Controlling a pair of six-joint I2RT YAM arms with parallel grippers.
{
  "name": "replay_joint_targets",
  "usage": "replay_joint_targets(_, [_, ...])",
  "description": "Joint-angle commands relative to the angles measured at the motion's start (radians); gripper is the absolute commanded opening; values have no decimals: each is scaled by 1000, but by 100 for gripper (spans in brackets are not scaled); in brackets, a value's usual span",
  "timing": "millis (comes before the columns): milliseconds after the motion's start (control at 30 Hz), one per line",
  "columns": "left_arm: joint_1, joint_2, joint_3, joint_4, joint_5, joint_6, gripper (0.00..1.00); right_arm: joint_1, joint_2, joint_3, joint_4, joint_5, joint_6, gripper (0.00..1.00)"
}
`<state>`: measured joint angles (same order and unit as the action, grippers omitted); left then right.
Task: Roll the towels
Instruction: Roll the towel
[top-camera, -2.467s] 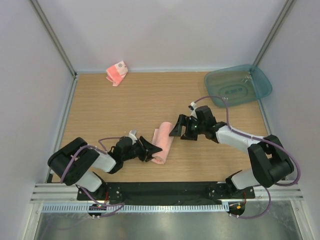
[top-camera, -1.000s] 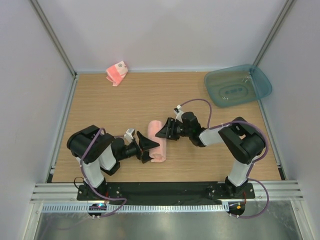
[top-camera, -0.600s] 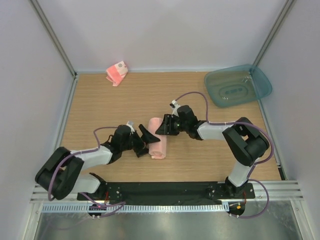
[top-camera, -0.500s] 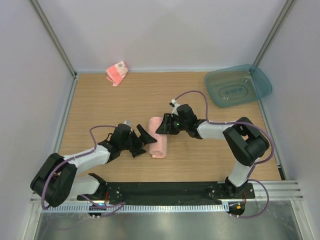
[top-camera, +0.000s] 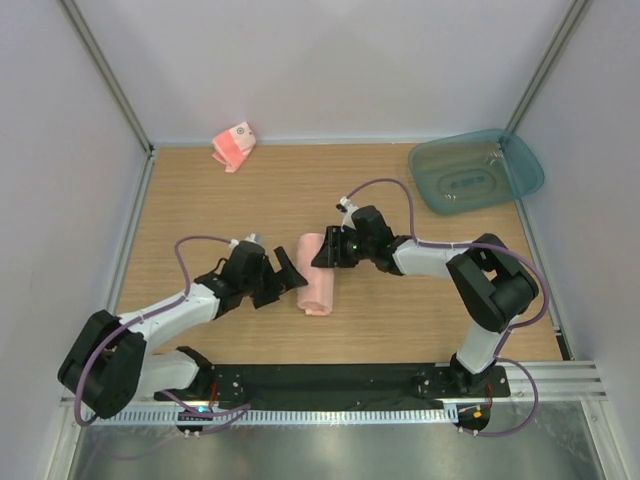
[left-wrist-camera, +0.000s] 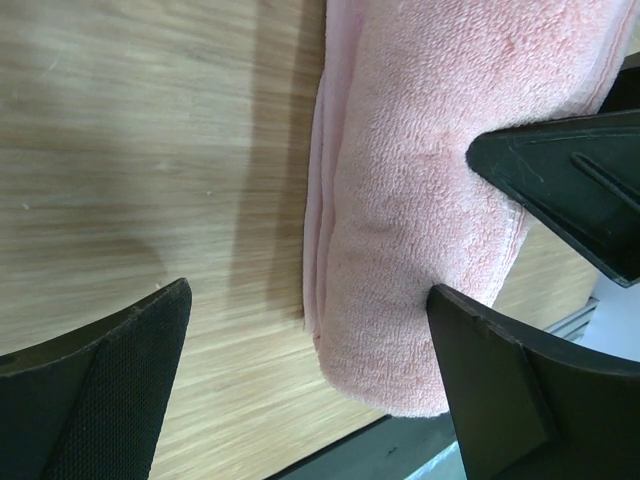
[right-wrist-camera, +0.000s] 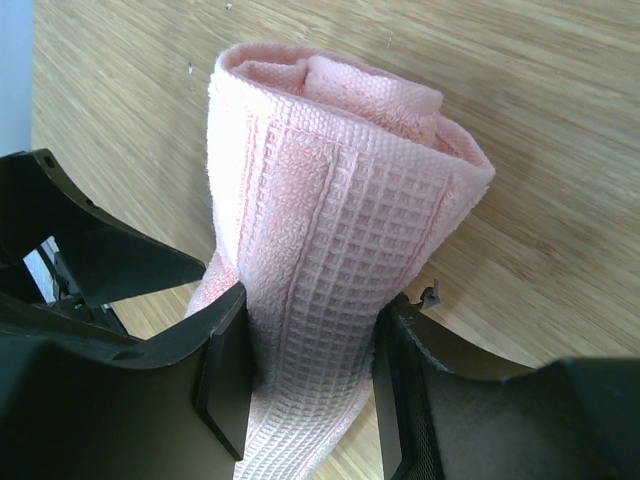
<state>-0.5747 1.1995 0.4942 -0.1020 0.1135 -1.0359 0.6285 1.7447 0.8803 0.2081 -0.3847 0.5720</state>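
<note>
L arm now stretched out further; L end effector (top-camera: 284, 280) agape beside pink towel (top-camera: 318, 290), R end effector (top-camera: 322, 255) clamped on it.

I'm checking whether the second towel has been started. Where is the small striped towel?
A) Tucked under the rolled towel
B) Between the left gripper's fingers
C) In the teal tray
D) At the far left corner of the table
D: the striped towel lies bunched at the far left corner of the table, well apart from the rolled towel in the middle.
</note>
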Motion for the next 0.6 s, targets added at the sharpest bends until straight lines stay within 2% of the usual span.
replay_joint_targets(0, [3,35,70,-28,-54,80,100,-9,-2,25,-35,21,-58,49])
replay_joint_targets(167, [3,69,113,-10,-71,99,100,-7,-1,28,-41,21,-57,50])
replay_joint_targets(433, [-4,205,86,102,-15,99,89,-7,18,42,-35,9,-43,50])
replay_joint_targets(533, [-10,248,60,162,-9,85,82,-7,26,46,-27,4,-34,54])
replay_joint_targets(567, [-13,265,52,166,-12,80,80,-7,33,51,-24,1,-24,62])
